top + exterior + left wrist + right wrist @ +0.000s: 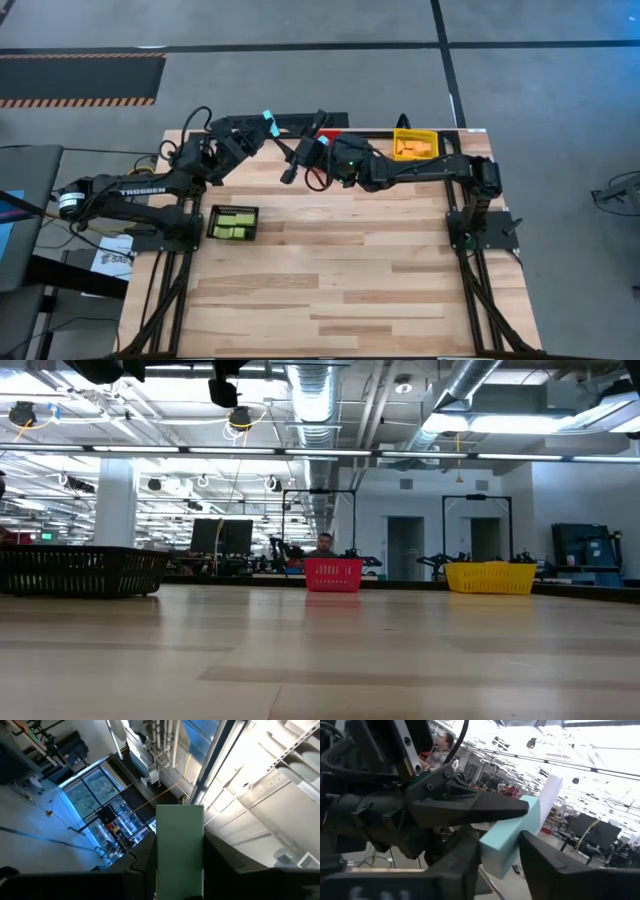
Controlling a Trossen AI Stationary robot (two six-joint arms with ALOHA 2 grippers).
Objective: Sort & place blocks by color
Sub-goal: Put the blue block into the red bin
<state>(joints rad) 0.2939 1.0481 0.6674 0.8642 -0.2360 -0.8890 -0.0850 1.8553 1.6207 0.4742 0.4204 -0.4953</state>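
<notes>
From left to right across the high view: the black bin sits near the counter's left edge, beside the left arm's base, and already holds a packed layer of green blocks. The left gripper is raised near the back edge, turned upward; its wrist view shows only ceiling and windows, with the jaws clenched on 1 light blue block that stands up between them. Just right of it, the right gripper reaches leftward across the back of the counter, and its jaws grasp the same light blue block; in that wrist view the left arm looms close, one of its dark fingertips touching the blue block. Further right, the red bin lies mostly under the right arm, and the yellow bin at the back right holds orange blocks.

As a judgement, the sort is well along: green and orange look largely binned, no loose blocks lie on the open boards, and 1 block is in the air with its drop not yet made. The light blue one presumably belongs in the red bin.

Hard to make out: the red bin's contents are hidden by the arm, the exact count in any bin is too small to tell, and the low view shows only the 3 bins' outsides.
</notes>
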